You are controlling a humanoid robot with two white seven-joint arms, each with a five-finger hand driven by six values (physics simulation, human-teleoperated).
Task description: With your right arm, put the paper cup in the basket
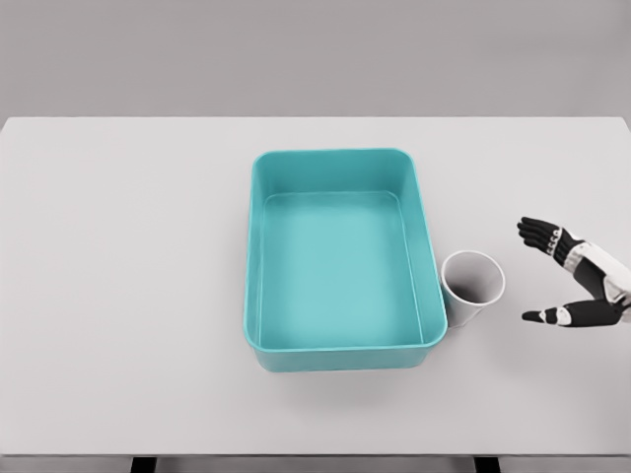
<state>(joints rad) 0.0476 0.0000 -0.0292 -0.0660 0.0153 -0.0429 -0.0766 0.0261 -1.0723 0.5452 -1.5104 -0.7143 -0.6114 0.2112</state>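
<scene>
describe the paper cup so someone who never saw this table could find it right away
Start at the large teal rectangular plastic basket in the middle of the white table. Against its right wall, near the front corner, stands the white paper cup, upright, mouth open. It is the only small round thing, between the basket and the open right hand.

A bare simulated test bench: a plain white table (118, 296) against a featureless grey backdrop (315, 54).
</scene>
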